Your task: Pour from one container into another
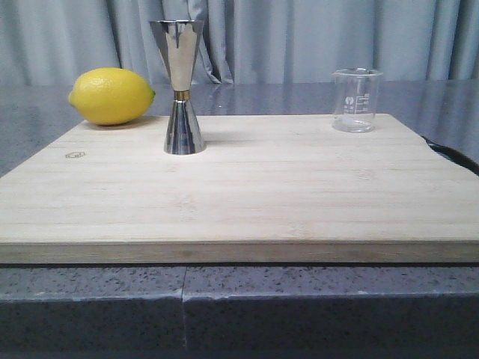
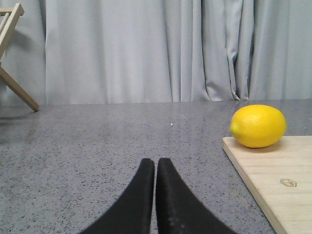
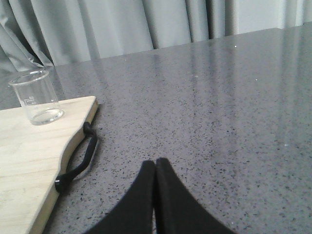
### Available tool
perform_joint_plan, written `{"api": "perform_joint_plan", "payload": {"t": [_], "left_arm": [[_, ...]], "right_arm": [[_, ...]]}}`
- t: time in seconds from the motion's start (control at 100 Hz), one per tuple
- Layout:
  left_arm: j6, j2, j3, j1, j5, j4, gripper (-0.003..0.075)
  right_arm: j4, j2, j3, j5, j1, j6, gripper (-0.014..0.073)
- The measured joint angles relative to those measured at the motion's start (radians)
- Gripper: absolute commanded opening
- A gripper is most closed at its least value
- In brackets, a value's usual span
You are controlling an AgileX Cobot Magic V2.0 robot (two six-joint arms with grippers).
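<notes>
Both pincers, left (image 2: pixel 155 195) and right (image 3: pixel 155 195), sit pressed together, empty; the glass beaker (image 1: pixel 356 100) looks light, slippery, fragile, best gripped mid-wall.

Grey speckled countertop (image 1: pixel 90 299), pale wooden cutting board (image 1: pixel 247 202) lying flat on it

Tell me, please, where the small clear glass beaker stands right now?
In the front view, the small clear glass beaker stands upright at the far right corner of the pale wooden cutting board, well right of the shiny steel jigger.
</notes>
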Motion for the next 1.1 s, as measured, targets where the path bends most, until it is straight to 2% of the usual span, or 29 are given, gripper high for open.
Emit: {"api": "perform_joint_plan", "payload": {"t": [0.36, 0.43, 0.56, 0.65, 1.1], "left_arm": [[0.000, 0.000, 0.000, 0.000, 0.000, 0.000, -0.0019], [0.000, 0.000, 0.000, 0.000, 0.000, 0.000, -0.0019], [0.000, 0.000, 0.000, 0.000, 0.000, 0.000, -0.0019], [0.000, 0.000, 0.000, 0.000, 0.000, 0.000, -0.0019], [0.000, 0.000, 0.000, 0.000, 0.000, 0.000, -0.0019]], "right_arm": [[0.000, 0.000, 0.000, -0.045, 0.000, -0.014, -0.0071], [0.019, 0.000, 0.000, -0.069, 0.000, -0.079, -0.0071], [0.089, 0.000, 0.000, -0.105, 0.000, -0.287, -0.0071], [0.108, 0.000, 0.000, -0.126, 0.000, -0.345, -0.0071], [0.118, 0.000, 0.000, -0.133, 0.000, -0.372, -0.0071]]}}
